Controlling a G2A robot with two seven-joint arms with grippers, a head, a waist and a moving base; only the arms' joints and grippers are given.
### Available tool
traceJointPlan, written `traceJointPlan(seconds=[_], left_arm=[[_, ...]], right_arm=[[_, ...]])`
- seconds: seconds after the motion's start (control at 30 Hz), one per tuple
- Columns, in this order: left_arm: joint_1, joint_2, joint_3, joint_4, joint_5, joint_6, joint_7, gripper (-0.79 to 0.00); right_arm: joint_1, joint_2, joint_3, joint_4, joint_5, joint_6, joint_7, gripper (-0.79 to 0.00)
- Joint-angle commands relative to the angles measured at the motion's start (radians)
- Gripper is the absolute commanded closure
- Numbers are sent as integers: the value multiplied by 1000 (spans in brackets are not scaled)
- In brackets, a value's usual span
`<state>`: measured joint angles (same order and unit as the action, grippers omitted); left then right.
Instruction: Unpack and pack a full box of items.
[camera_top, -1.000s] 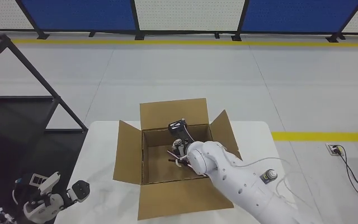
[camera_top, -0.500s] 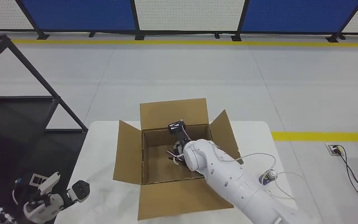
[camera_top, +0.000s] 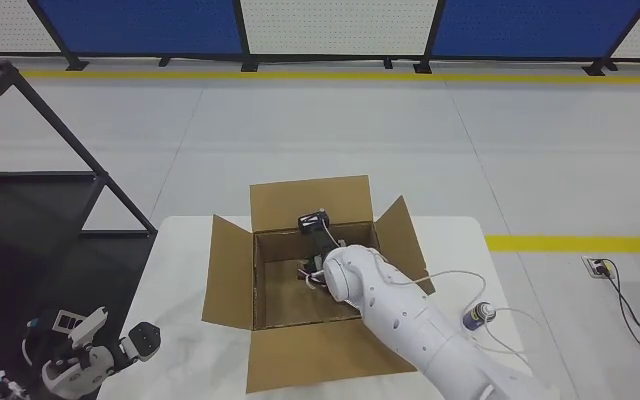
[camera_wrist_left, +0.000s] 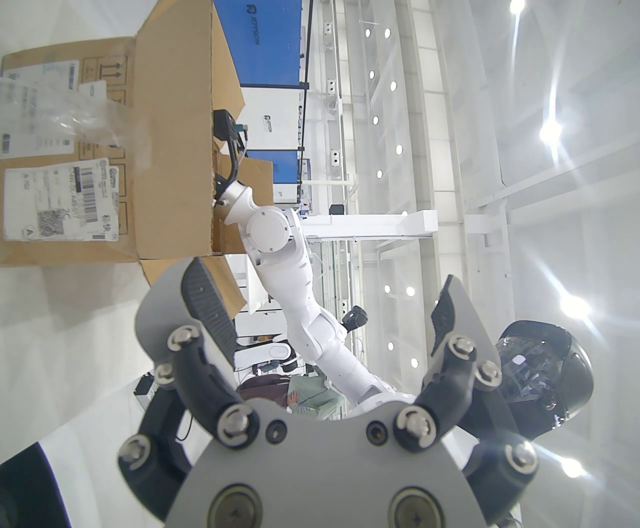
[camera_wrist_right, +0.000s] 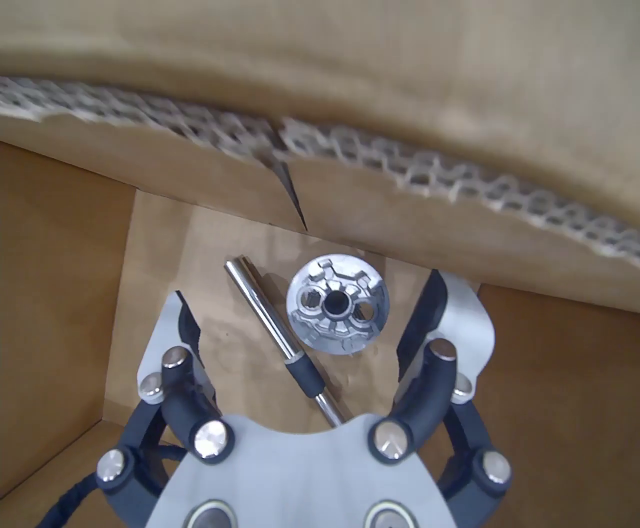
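An open cardboard box (camera_top: 232, 270) stands in the middle of the white table (camera_top: 180, 290), all flaps spread. My right arm (camera_top: 400, 320) goes down into the box. Its gripper (camera_wrist_right: 307, 305) is open, hanging above a round silver metal disc (camera_wrist_right: 337, 310) and a chrome rod with a black grip (camera_wrist_right: 280, 335) on the box floor. Both lie between the fingers, untouched. My left gripper (camera_wrist_left: 325, 295) sits off the table's near left corner, open and empty, and shows in the top view as the left gripper (camera_top: 85, 355). From there the box (camera_wrist_left: 150, 150) is seen with printed labels.
A small can (camera_top: 478, 315) stands on the table right of the box. A black rack (camera_top: 60, 200) is at the table's left. The box's near flap (camera_top: 320, 355) lies flat toward the table's front edge. A corrugated box wall (camera_wrist_right: 350, 150) is close above the right gripper.
My right arm has pushed farther toward the back of the box. The can on the right, earlier partly covered by the arm, now stands in full view. The left arm is unchanged.
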<state>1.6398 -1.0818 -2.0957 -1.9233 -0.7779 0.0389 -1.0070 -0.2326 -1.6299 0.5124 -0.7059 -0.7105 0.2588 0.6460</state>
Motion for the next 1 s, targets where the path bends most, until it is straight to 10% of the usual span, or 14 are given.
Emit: traceJointPlan(seconds=[0.0, 0.6, 0.97], left_arm=[[0, 0, 0, 0, 0, 0, 0, -785], [0, 0, 0, 0, 0, 0, 0, -785], [0, 0, 0, 0, 0, 0, 0, -785]], right_arm=[[-5, 8, 14, -37, -15, 2, 5, -785], [-426, 259, 526, -924, -289, -184, 207, -785], [-750, 320, 931, -1305, -197, -264, 110, -785]])
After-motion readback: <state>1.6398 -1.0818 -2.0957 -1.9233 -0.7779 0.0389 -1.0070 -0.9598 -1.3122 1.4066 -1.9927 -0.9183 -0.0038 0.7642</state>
